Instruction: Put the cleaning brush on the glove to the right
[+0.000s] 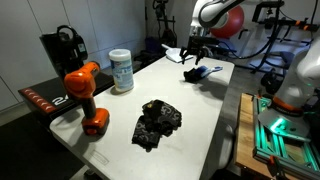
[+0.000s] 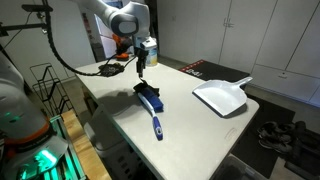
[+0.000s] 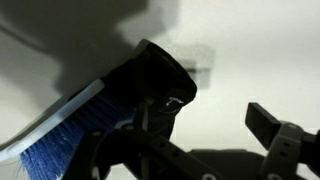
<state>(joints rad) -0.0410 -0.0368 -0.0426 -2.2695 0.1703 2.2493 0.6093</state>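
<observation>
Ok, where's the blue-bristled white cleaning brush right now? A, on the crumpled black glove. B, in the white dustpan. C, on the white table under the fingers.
C: the blue-bristled white cleaning brush lies on the white table beneath the fingers, apart from the crumpled black glove and the white dustpan.

White table (image 1: 205, 105) spans both exterior views, partly in shadow. Plain grey wall (image 1: 40, 15) at left. White cabinets (image 2: 275, 35) line the far right, floor (image 2: 296, 102) below them. Green glow (image 1: 275, 128) near right.
</observation>
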